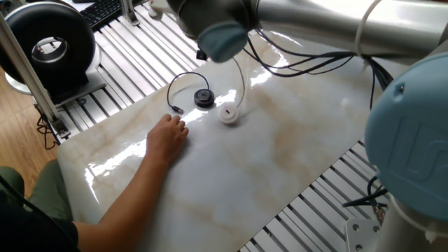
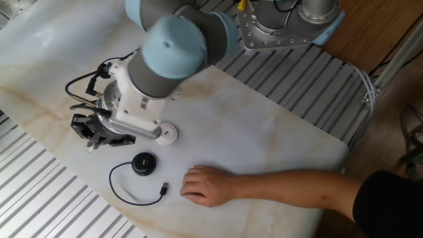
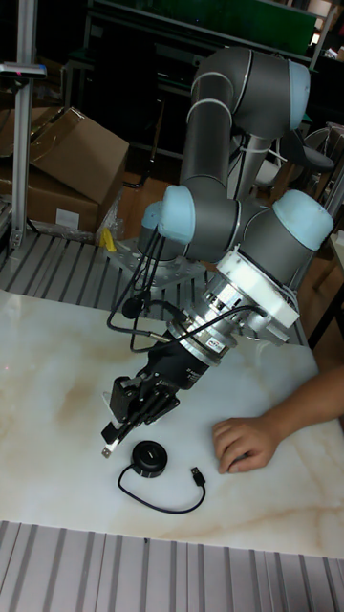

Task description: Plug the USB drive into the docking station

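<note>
The USB drive, a white round puck [image 1: 228, 115], lies on the marble table just right of the docking station, a black round puck [image 1: 204, 98]. Its thin white cable [image 1: 243, 84] arcs up toward my tilted wrist. In the tall fixed view my gripper [image 3: 113, 438] hangs low over the table, left of the docking station [image 3: 148, 457], shut on the small white plug [image 3: 107, 448]. The other fixed view shows the gripper [image 2: 92, 142] left of the USB drive [image 2: 166, 134], which my wrist half hides, and above the docking station [image 2: 143, 163].
A person's hand [image 1: 168, 136] rests on the table near the black cable's plug [image 1: 176, 108]. The same hand [image 2: 205, 185] and plug [image 2: 163, 190] show in the other fixed view. Slatted aluminium edges [image 2: 53, 205] surround the marble top.
</note>
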You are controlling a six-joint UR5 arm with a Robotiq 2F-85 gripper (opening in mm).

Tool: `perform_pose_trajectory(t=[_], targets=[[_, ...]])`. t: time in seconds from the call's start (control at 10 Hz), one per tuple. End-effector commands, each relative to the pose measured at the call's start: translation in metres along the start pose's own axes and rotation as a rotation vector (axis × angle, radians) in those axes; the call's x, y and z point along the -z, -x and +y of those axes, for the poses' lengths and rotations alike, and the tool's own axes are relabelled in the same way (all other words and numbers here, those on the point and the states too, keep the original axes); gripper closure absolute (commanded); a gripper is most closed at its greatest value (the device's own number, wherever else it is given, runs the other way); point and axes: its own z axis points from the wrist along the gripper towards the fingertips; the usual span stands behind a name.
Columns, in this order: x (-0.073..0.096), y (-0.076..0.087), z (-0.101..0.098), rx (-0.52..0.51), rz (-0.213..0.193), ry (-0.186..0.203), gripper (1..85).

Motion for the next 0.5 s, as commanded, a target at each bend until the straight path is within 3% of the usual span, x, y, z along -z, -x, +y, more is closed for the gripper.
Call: perform_pose_trajectory(t=[0.0,0.1,0.2,0.3,0.4], targets=[[0.006,0.005,-0.022,-0.025,-0.028,-0.125,84.3],[0.007,0.006,-0.032,-0.011,-0.029,-0.17,84.3],[0.007,0.007,-0.033,-0.014,-0.032,-0.175,84.3],[0.008,0.007,-0.043,-0.003,-0.032,-0.217,84.3],[0.009,0.008,-0.045,-0.011,-0.034,-0.223,84.3]])
